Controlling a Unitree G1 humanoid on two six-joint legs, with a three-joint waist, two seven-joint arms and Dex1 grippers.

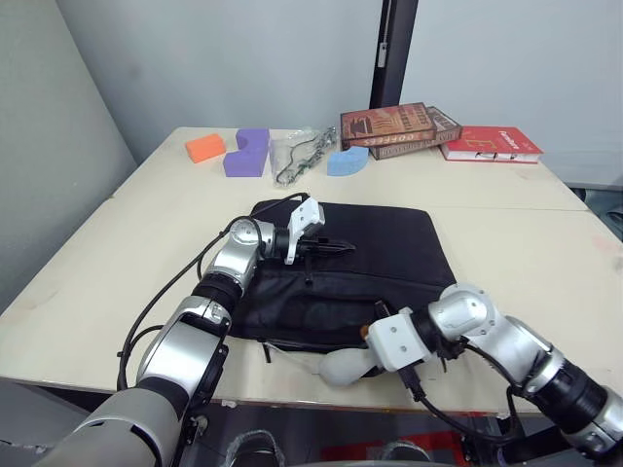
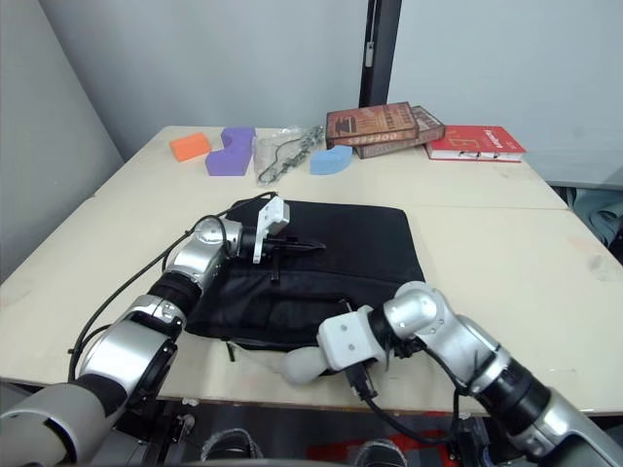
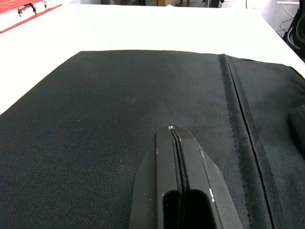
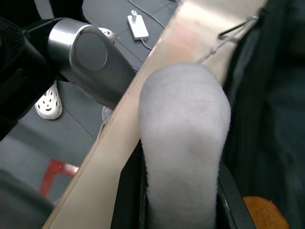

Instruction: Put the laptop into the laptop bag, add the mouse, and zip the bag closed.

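The black laptop bag (image 1: pixel 380 253) lies flat in the middle of the table, its near edge at the table's front edge. My left gripper (image 1: pixel 343 247) is shut, with its fingers (image 3: pixel 177 167) low over the bag's top panel beside a zip seam (image 3: pixel 238 105). My right gripper (image 1: pixel 358 364) is at the bag's near edge, shut on a fuzzy white plush toy (image 4: pixel 183 143) with an orange part (image 4: pixel 264 212); the toy (image 1: pixel 343 368) is just inside the table's front edge. The laptop and the mouse are out of view.
At the back of the table lie a stack of brown books (image 1: pixel 397 127), a red book (image 1: pixel 492 144), an orange block (image 1: pixel 204 148), a purple block (image 1: pixel 248 153), a blue piece (image 1: pixel 348 161) and a clear bag of chain (image 1: pixel 295 156).
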